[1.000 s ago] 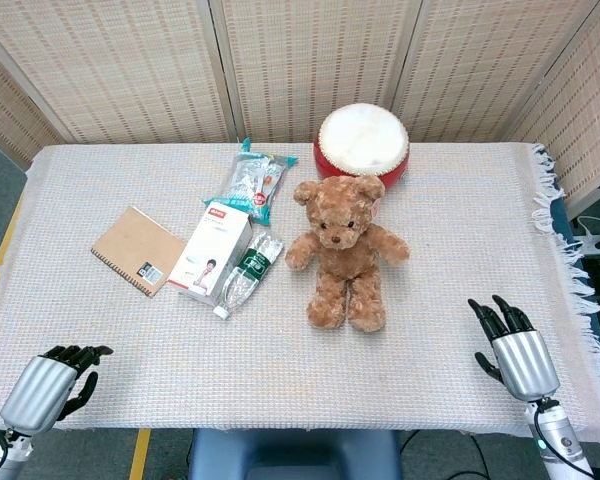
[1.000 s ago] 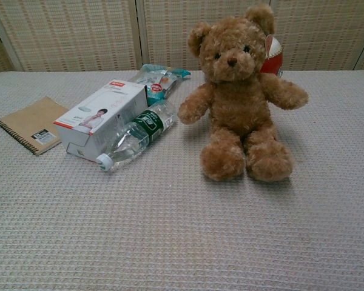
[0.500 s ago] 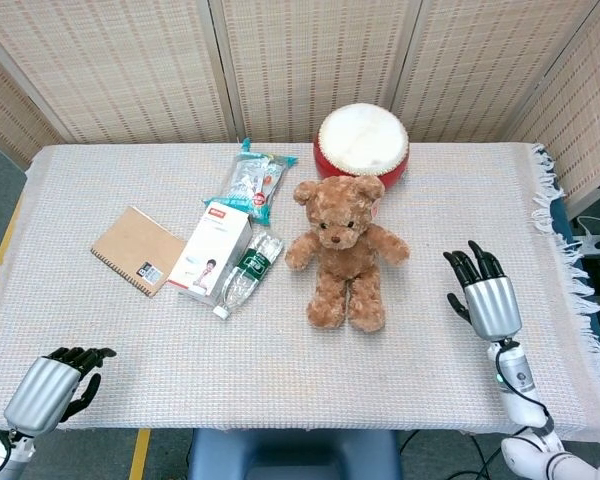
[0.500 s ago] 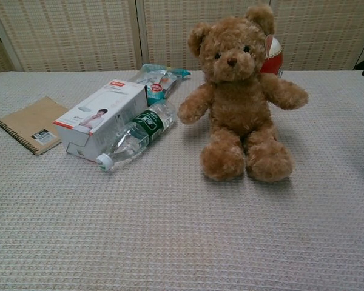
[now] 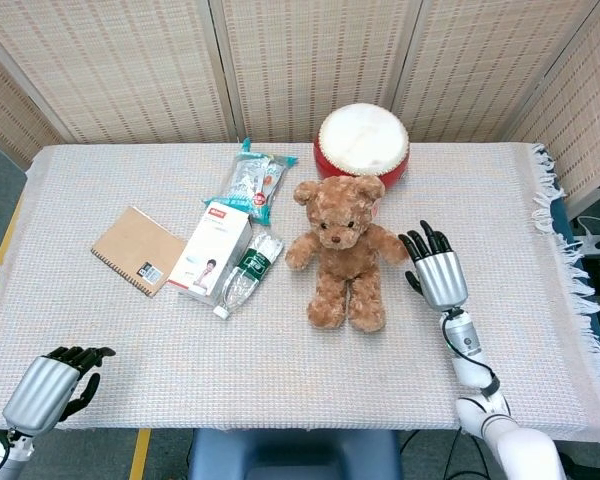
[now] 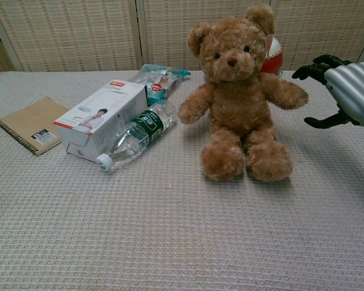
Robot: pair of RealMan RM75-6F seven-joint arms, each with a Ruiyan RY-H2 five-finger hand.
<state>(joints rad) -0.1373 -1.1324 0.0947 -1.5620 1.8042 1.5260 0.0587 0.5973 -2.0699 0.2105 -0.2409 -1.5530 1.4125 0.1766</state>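
A brown teddy bear sits upright in the middle of the table. My right hand hovers just right of the bear's arm, fingers spread and holding nothing, a small gap between them. My left hand hovers over the table's near left corner with its fingers curled in on nothing; the chest view does not show it.
Left of the bear lie a clear water bottle, a white carton, a snack packet and a brown spiral notebook. A red drum stands behind the bear.
My right hand has moved from the near right corner up and left, ending beside the bear's arm. The left hand has stayed put.
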